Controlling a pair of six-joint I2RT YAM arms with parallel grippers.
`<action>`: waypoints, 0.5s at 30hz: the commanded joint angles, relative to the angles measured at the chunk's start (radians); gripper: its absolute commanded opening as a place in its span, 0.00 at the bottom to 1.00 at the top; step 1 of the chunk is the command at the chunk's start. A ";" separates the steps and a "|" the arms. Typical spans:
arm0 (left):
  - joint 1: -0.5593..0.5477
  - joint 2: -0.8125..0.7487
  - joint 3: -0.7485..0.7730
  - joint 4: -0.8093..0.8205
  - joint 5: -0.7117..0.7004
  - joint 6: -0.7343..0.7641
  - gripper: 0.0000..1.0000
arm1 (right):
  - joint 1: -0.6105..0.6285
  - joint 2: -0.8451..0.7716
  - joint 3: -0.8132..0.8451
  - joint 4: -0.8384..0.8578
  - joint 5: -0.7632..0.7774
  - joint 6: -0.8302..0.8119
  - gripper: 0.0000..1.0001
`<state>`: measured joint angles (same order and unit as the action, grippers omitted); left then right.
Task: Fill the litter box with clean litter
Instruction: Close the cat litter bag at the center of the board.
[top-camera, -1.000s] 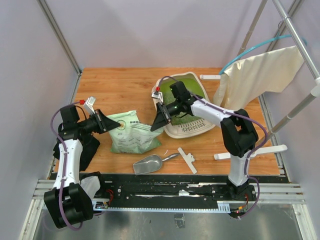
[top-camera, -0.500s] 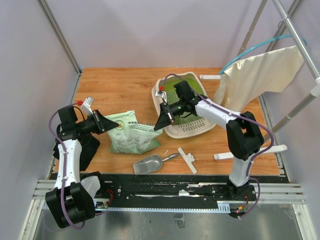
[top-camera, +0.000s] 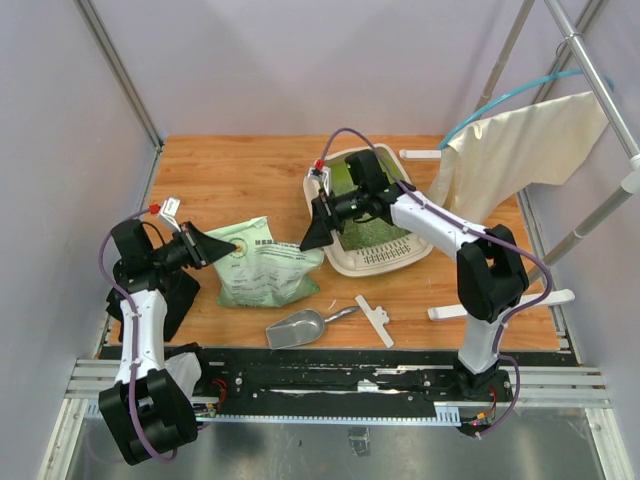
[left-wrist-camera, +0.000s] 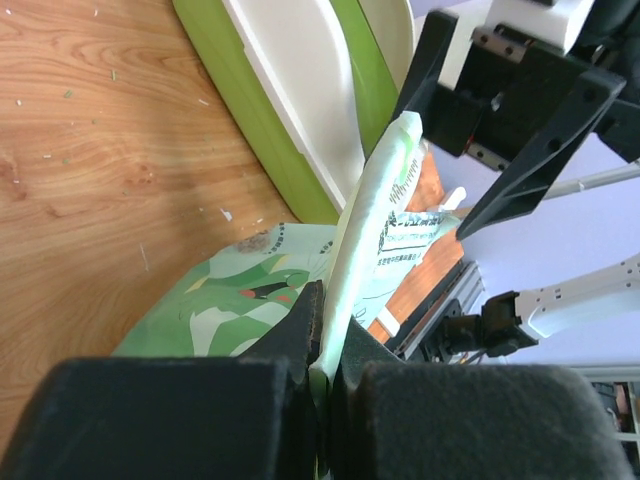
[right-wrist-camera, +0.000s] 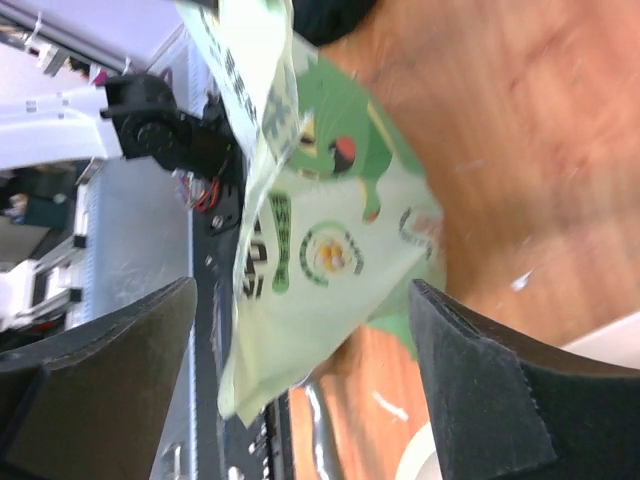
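The cream-white litter box (top-camera: 398, 257) with its green inside stands at the back right of the table; its rim also fills the top of the left wrist view (left-wrist-camera: 290, 90). A light green printed bag (top-camera: 265, 272) lies in front of it to the left. My left gripper (top-camera: 222, 243) (left-wrist-camera: 328, 320) is shut on the bag's raised upper edge (left-wrist-camera: 385, 190). My right gripper (top-camera: 312, 234) (right-wrist-camera: 303, 290) hovers open over the bag's right end, and the bag (right-wrist-camera: 300, 250) shows between its wide jaws, untouched. The clean litter is hidden.
A silver metal scoop (top-camera: 296, 329) and a white plastic piece (top-camera: 374, 320) lie near the front edge. Cream cloth (top-camera: 520, 150) hangs on a rack at the right, with white bars (top-camera: 500, 305) beside it. Black cloth (top-camera: 180, 295) lies at the left.
The right gripper has shifted slightly back beside the litter box, jaws now wide. The left gripper has stayed almost still, still pinching the bag's edge.
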<state>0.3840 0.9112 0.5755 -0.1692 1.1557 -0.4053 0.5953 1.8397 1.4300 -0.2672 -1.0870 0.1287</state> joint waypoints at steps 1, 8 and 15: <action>0.007 -0.019 0.012 0.087 0.050 -0.031 0.00 | 0.045 0.014 0.122 0.111 0.046 0.036 0.88; 0.008 -0.004 0.035 0.075 0.044 -0.022 0.01 | 0.171 0.209 0.244 0.132 0.019 0.186 0.93; 0.007 0.003 0.040 0.077 0.038 -0.013 0.01 | 0.187 0.207 0.175 0.269 -0.089 0.371 0.63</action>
<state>0.3840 0.9165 0.5755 -0.1593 1.1576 -0.4076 0.7902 2.0701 1.6135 -0.1013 -1.0813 0.3683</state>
